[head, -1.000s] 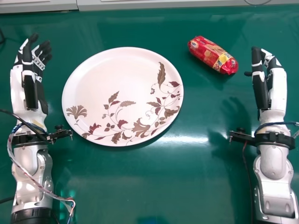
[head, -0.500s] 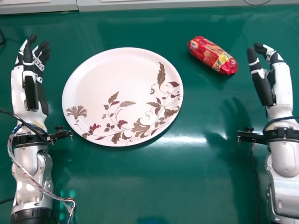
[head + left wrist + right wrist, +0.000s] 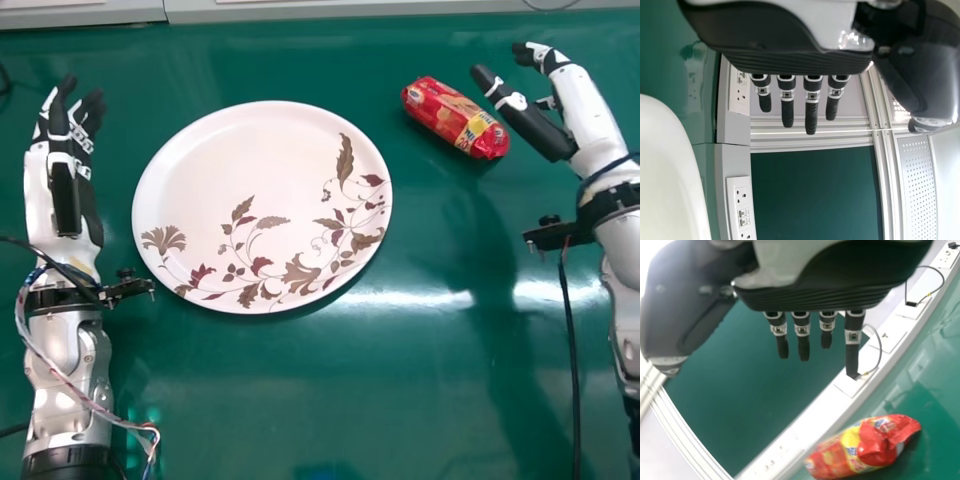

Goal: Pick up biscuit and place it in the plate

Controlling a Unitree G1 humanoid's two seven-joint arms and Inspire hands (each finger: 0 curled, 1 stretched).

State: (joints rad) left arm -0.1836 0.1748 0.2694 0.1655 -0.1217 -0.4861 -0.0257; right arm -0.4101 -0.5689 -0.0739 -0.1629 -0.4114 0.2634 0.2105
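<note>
A big, shiny green counter point(image 3: 400, 420) is lying under everything. The robot's left arm point(image 3: 70, 355) is lying along the left side, and its right arm point(image 3: 622, 240) is coming in from the right side and leaning toward the far left. A big, round white plate point(image 3: 200, 170) is sitting left of the middle, and brown and dark red leaves and flowers are showing on its near and right parts. The left hand point(image 3: 66, 165) is pointing to the far side, left of the plate. It is opening wide, with straight fingers, and is holding nothing. The right hand point(image 3: 590, 115) is also being open and empty, its fingers reaching out almost straight and its thumb sticking out apart from them. The red and yellow biscuit pack point(image 3: 440, 108) is lying slanted on the counter, on the far right, between the plate and the right hand. It is touching neither one.
</note>
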